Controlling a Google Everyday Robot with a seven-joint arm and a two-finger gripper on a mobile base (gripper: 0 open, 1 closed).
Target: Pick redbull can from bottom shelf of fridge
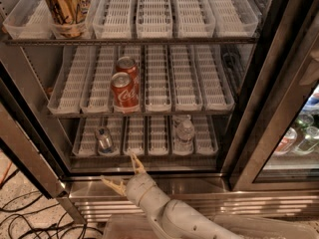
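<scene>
My gripper (118,169) sits low in front of the open fridge (255,83), over the shiny stainless sill (209,185) that edges the bottom shelf (149,139). Its two pale fingers are spread apart with nothing between them: one finger (134,163) points up toward the shelf and the other (112,183) angles out to the left. My arm (174,218) runs down from the gripper to the lower right edge of the view. The redbull can (103,139) stands upright on the bottom shelf in the second white slotted lane from the left, near the front of the rack. It is above my gripper and slightly to its left, and the two are apart. Farther right on the same shelf a clear plastic bottle (184,133) stands in its own lane, well away from the can. On the middle shelf (199,78) two red cola cans share one lane, the front one (124,91) at the lane's front edge and the other (127,67) just behind it. A gold-brown can (65,6) stands in a tray at the left of the top shelf (189,14). Behind the glass of the neighbouring cooler door (299,138) on the right I see more bottles, and dark cables (20,218) lie on the floor at the lower left.
</scene>
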